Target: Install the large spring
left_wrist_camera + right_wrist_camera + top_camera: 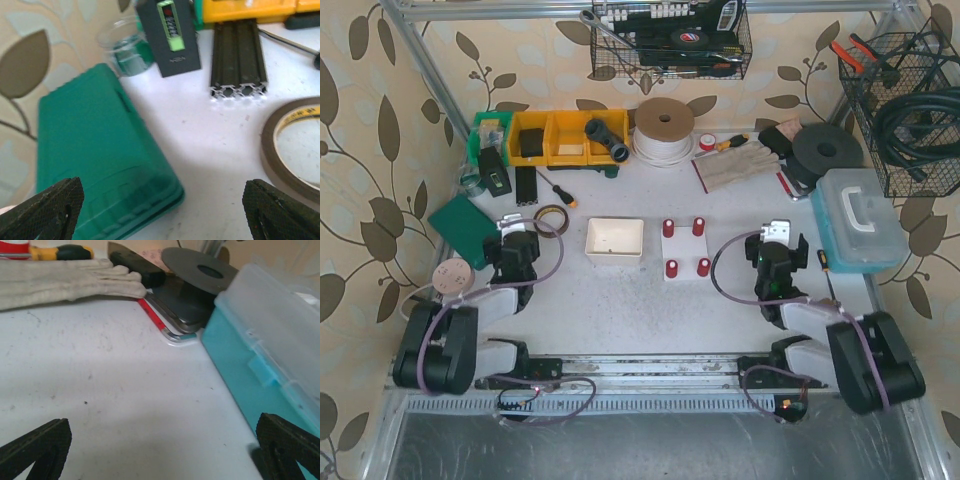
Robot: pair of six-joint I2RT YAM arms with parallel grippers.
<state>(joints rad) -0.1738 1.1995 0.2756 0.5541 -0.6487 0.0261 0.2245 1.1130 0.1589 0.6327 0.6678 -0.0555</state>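
**Left gripper** (164, 214): your fingers are spread wide and released, with nothing between them. They hang over the white table (210, 150).
- Green case (100, 165): lies flat, with its near corner just beside your left finger.
- Brown tape roll (295, 145): lies flat near your right finger and is cut off by the frame edge.
- Black extrusion (237, 55): lies farther out, with its open end toward you.
- Dark meter (170, 37): has a green display and sits just left of the extrusion.
- Clear jar (125, 50): has green contents and stands at the wall, behind the case.

**Right gripper** (162, 452): your fingers are spread wide and released, with nothing between them, above bare table.
- Teal box (260, 365): has a clear lid and sits just beside your right finger.
- Black disc (200, 267): lies beyond the box, resting on a metal tray.
- Work glove (65, 282): lies flat at far left, with its fingertips pointing toward the disc.

**Centre, between your arms (top view):**
- White tray (615, 222): sits well apart from both grippers.
- White plate (685, 248): sits just right of the tray and carries four upright red posts (668, 229) set in a square.
- Large spring: neither gripper holds it, and you cannot pick it out in any view. A dark speck in the tray is too small to name.
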